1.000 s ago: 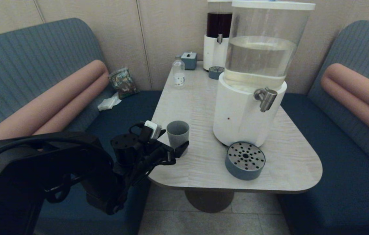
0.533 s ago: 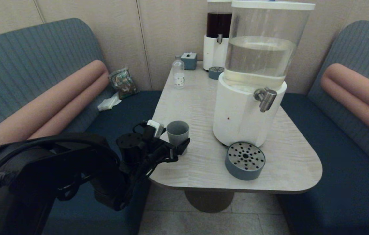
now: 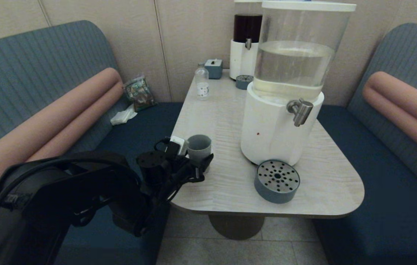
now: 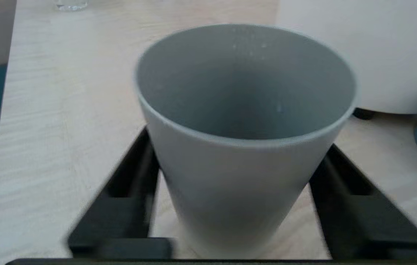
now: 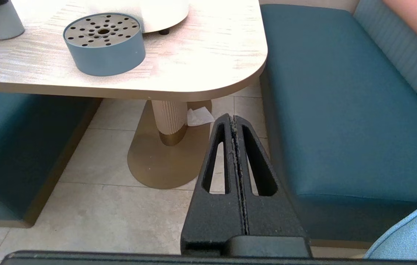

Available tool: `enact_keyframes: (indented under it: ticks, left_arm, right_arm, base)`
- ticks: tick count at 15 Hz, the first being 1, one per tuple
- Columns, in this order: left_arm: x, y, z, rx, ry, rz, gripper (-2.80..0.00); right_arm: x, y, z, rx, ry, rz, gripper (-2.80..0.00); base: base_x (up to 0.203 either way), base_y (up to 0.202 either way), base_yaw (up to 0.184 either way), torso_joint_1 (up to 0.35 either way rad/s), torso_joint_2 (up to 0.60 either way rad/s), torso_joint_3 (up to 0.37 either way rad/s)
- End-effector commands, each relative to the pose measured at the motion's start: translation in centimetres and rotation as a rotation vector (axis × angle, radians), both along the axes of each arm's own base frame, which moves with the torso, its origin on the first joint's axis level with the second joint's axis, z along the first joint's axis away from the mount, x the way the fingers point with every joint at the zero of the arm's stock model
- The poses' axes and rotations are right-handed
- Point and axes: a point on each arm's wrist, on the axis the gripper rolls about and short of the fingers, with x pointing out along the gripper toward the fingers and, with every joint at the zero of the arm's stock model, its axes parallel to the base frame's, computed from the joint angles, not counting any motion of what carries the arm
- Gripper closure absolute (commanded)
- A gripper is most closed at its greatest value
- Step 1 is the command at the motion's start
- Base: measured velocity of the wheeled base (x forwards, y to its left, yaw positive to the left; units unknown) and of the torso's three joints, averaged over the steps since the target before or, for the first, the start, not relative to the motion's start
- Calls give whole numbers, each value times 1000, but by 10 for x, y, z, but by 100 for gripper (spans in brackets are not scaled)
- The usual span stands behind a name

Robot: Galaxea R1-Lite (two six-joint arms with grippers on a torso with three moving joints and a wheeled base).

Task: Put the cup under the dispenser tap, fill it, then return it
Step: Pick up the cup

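The left arm reaches in low from the near left, its left gripper [image 4: 230,206] level, black fingers [image 4: 131,191] closing in on both sides of the cup [image 4: 243,121]. The right gripper [image 5: 235,125] hangs parked, fingers pressed together.

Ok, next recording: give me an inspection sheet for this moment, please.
Surface: pale wood-grain table, rounded corners.
Job's things: cup upright near the table's left edge; dispenser tap with the perforated tray in front.
Clutter: clear bottle, dark-liquid dispenser, small box.
Grippers: left gripper fingers either side of the cup; right gripper shut, parked low beside the table.
Cables: black cable over the left arm.
Surroundings: blue booth seats; wrappers on the left seat.
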Motion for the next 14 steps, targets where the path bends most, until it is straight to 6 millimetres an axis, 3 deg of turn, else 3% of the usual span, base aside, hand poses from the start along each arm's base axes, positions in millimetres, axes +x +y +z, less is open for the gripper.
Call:
enact_keyframes:
  ticks: [1, 8, 14]
  left_arm:
    - [1, -1, 1, -6, -12, -1, 0]
    - [-4, 2, 4, 3, -8, 7, 0]
    - [-26, 12, 34, -11, -26, 19, 0]
  right_arm:
    - [0, 0, 0, 0, 0, 0, 0]
    - [0, 0, 0, 0, -1, 0, 0]
    - [0, 0, 0, 0, 0, 0, 0]
  base:
    - [0, 0, 0, 0, 0, 0]
    - [0, 0, 0, 0, 0, 0]
    - [0, 0, 0, 0, 0, 0]
